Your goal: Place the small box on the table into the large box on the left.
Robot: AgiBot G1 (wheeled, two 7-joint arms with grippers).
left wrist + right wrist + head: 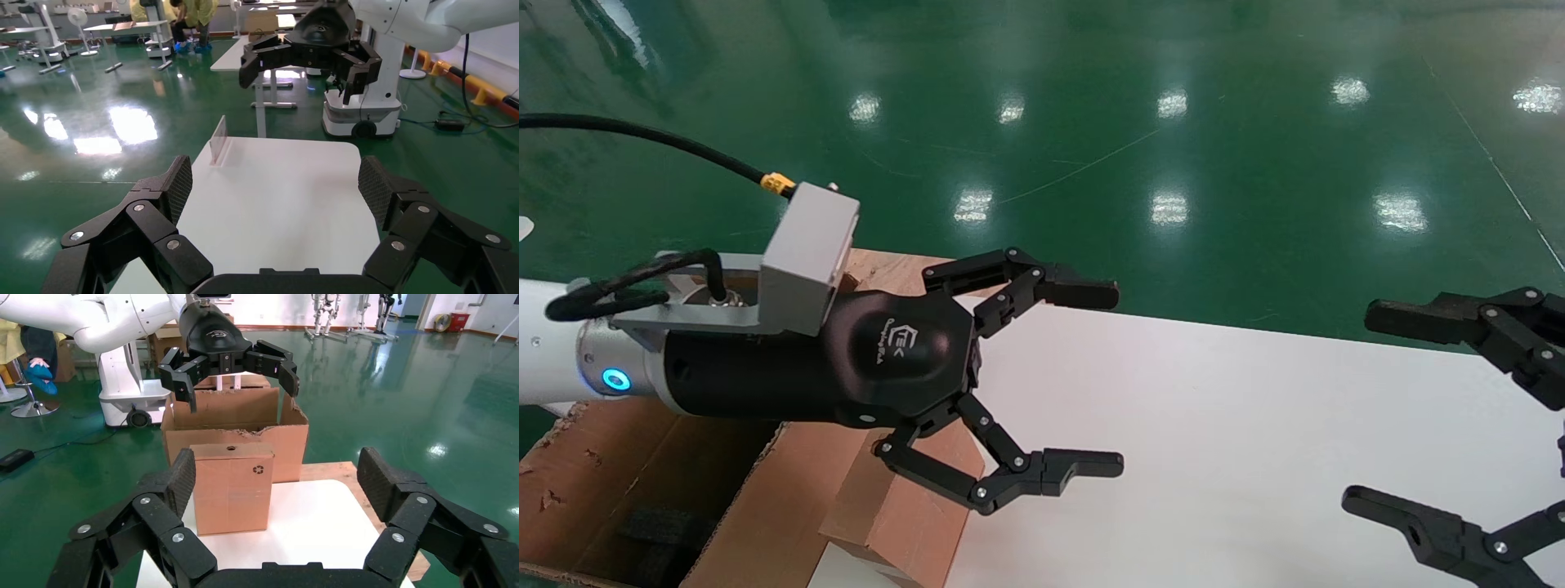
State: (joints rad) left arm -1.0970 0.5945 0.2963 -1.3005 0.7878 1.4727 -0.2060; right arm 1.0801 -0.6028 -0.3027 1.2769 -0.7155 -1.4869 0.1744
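So the small box (232,487) is standing upright at the left end of the white table (1238,425), the face with the recycling mark turned toward the right arm, and it's right up against the large box (235,425), which sits just past the table's left end; can't tell if they actually touch. In the head view the small box (896,513) is partly hidden under the left arm.

The left gripper (1042,380) hangs in the air above the small box with its jaws spread wide and nothing between them; the right gripper (1418,408) is over the right end of the table, also wide open and empty, pointing back at the carton from well apart.

My read: nothing's been grabbed yet, so the step in hand is the pick. How I'd do it: use the left gripper since it's already overhead; bring it straight down so the fingers (1083,292) straddle the carton's narrow faces, not a corner; close square and low enough that it doesn't tip. Then lift clear before going sideways; the large box has ragged torn flaps (287,413) and catching one would drag the carton askew. Let go only once it's down over the black foam (654,531) inside; the right arm can sit this one out.
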